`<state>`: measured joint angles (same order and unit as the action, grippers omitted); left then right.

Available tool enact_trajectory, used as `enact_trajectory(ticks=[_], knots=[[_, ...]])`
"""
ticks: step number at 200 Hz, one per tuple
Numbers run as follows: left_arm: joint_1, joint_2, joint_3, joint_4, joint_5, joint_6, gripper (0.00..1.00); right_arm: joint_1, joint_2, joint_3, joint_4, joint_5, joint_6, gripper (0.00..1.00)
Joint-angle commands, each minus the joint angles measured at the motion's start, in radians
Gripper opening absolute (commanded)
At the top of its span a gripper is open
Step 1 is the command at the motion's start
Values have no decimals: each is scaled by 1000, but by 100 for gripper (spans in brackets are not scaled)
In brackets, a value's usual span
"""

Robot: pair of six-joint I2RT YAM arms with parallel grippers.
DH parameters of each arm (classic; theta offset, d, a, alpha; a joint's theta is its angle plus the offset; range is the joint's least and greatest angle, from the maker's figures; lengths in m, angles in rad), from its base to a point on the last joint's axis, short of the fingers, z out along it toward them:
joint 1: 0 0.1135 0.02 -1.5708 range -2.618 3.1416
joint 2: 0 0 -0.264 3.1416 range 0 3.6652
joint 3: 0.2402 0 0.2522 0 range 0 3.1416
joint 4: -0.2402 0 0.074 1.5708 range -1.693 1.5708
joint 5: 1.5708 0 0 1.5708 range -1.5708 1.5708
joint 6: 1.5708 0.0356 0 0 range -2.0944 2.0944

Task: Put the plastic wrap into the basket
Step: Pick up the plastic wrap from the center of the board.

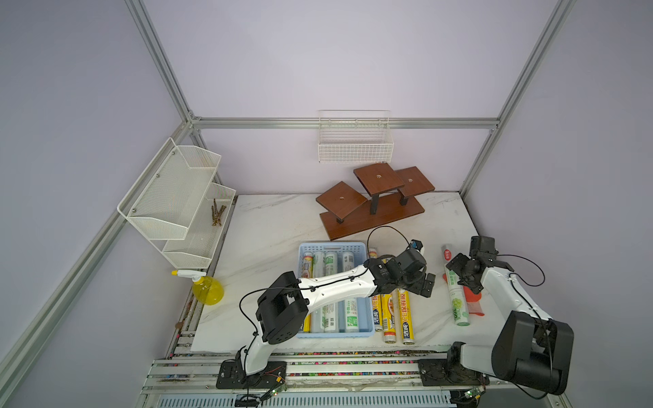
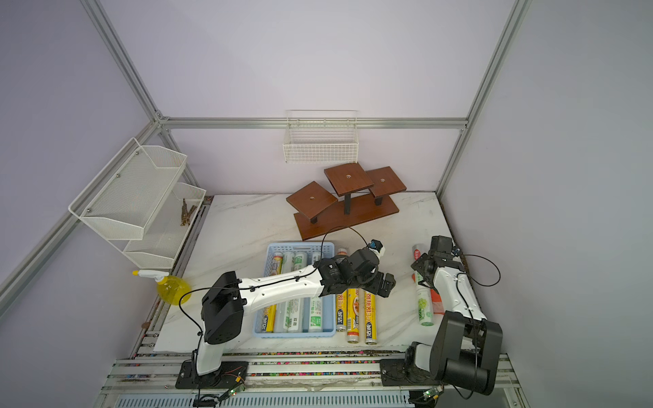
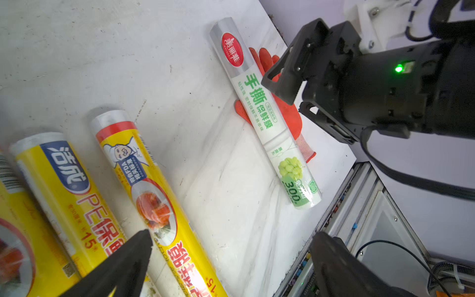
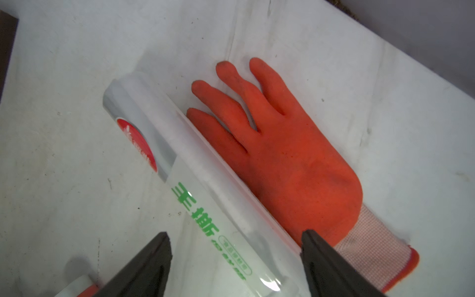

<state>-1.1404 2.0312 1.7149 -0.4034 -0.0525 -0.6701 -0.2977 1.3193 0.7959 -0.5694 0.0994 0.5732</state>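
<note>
The light blue basket holds several plastic wrap rolls. Three yellow rolls lie on the table just right of it. My left gripper hovers open over them; the outermost yellow roll lies by one fingertip. Further right, a whitish roll with green print rests against a red glove. My right gripper is open and low, its fingers on either side of this roll with gaps.
A yellow spray bottle stands at the table's left edge. A wooden tiered stand sits behind the basket, a white wire basket hangs on the back wall, and a white mesh shelf is at the left.
</note>
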Motion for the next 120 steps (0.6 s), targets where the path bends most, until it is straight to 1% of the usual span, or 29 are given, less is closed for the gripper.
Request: enact_trajectory(ticks=[1,26,43,57,80,98,120], knots=[[1,-3,22,0,9,-5,100,-3,33,3,23,-42,-32,84],[1,-4,15,0,0,1,100,10,74,2,29,-111,-55,84],[1,-3,15,2,-1,0,100,45,85,6,29,-129,-74,82],[1,0,14,5,2,0,100,89,83,22,3,-96,-77,82],[1,3,14,5,3,-2,100,160,64,37,-21,7,-64,82],[1,-1,10,2,-2,-4,100,193,66,54,-41,49,-71,82],[1,-10,-3,5,-25,-8,100,228,102,87,-67,57,-90,84]])
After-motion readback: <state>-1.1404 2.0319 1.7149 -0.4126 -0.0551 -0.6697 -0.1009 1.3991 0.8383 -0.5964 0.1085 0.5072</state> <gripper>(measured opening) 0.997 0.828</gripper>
